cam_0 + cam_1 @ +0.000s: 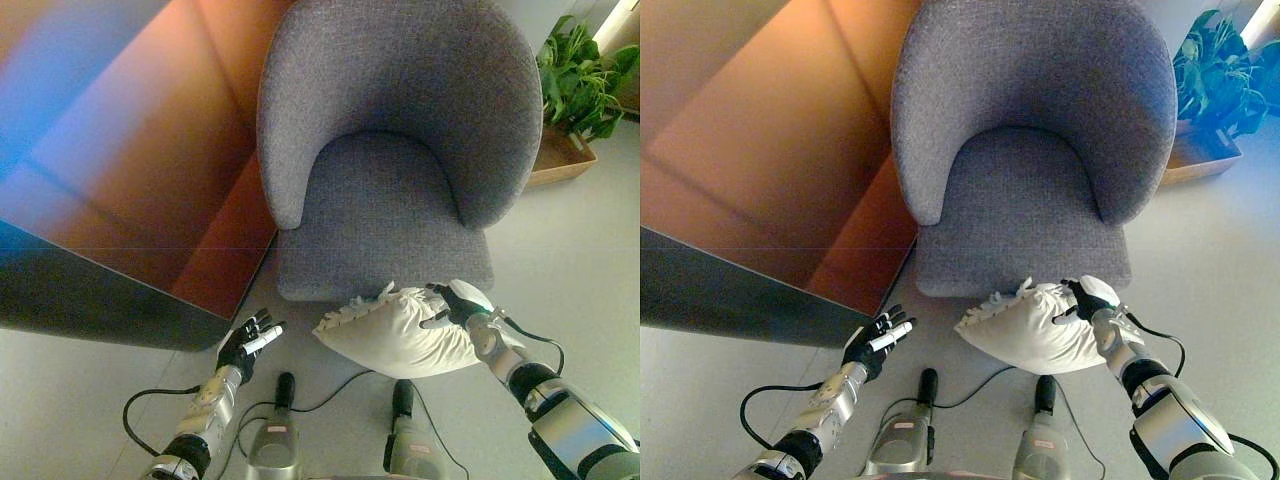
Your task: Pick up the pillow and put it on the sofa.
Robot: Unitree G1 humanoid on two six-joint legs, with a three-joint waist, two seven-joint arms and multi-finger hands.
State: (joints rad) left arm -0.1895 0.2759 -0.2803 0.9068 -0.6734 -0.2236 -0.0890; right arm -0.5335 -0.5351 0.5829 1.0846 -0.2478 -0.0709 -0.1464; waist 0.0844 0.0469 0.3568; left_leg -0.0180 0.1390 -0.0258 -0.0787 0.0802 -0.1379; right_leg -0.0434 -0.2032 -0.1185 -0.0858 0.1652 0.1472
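Note:
A white pillow (400, 333) with a frilled edge rests on the floor just in front of the grey armchair's seat (385, 215). My right hand (458, 303) is at its right upper corner, fingers spread open. The pillow's left end lies free. My left hand (248, 343) is to the left of the pillow, apart from it, with fingers relaxed and empty. The grey sofa chair has a rounded high back (400, 70) and an empty seat.
A large dark panel (120, 200) slants along the left, close to the chair's left side. A potted green plant (580, 80) in a wooden box stands at the back right. Grey floor (570, 250) lies to the right of the chair.

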